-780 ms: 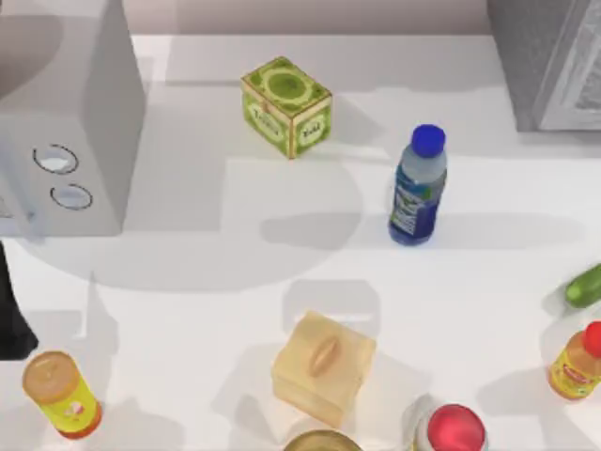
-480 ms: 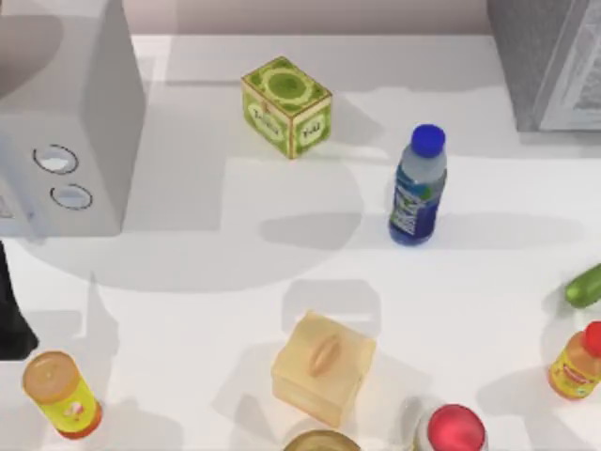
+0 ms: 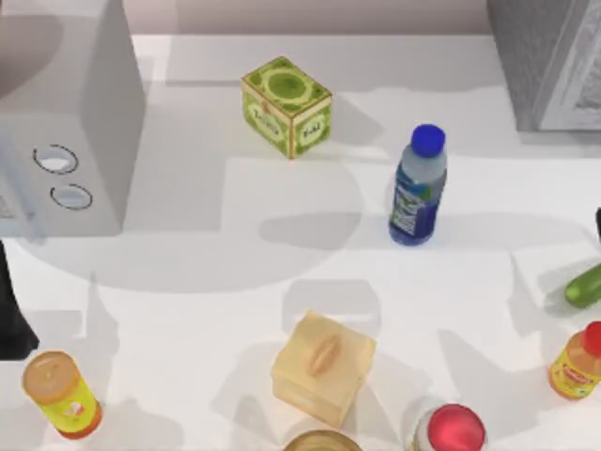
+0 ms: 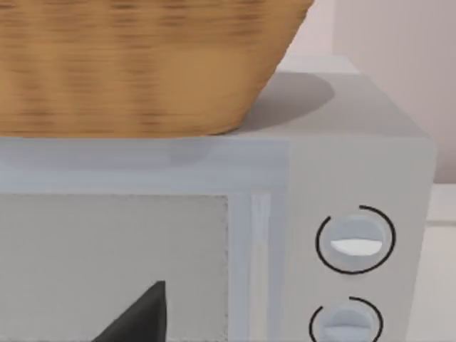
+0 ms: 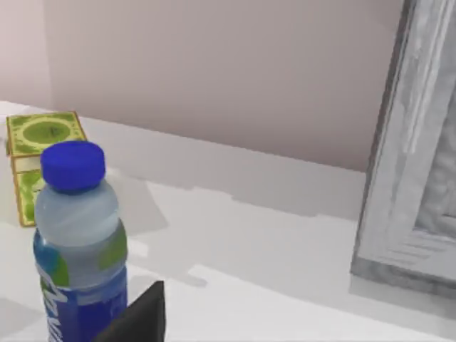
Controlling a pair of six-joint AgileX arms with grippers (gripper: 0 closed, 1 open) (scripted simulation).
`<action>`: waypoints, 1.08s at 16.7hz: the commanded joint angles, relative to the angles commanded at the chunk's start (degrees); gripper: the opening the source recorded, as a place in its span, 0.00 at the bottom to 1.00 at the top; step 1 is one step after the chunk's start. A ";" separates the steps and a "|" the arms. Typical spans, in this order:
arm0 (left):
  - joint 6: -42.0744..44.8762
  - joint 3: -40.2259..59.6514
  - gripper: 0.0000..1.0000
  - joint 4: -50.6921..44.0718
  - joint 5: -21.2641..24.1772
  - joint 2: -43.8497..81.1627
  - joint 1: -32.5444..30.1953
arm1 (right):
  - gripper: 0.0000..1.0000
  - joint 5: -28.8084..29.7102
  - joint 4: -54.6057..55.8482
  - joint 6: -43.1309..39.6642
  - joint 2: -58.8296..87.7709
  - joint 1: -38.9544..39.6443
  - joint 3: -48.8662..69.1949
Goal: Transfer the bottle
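— How should I be approaching the bottle (image 3: 418, 188)?

— I'm bringing my right gripper (image 5: 135, 317) in level at the label, avoiding the blue cap (image 5: 73, 165) (whether its fingers are open I cannot tell); the bottle is standing upright at the table's (image 3: 235, 254) right-centre, clear bluish plastic, label blue, green and white; my left arm (image 3: 11, 315) is sitting parked by the microwave (image 4: 285, 214).
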 joint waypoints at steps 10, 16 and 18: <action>0.00 0.00 1.00 0.00 0.00 0.00 0.00 | 1.00 -15.32 36.74 -2.82 58.02 3.49 13.08; 0.00 0.00 1.00 0.00 0.00 0.00 0.00 | 1.00 -20.07 46.74 -3.15 70.60 5.01 14.89; 0.00 0.00 1.00 0.00 0.00 0.00 0.00 | 1.00 -20.11 46.80 -3.15 70.67 5.02 14.88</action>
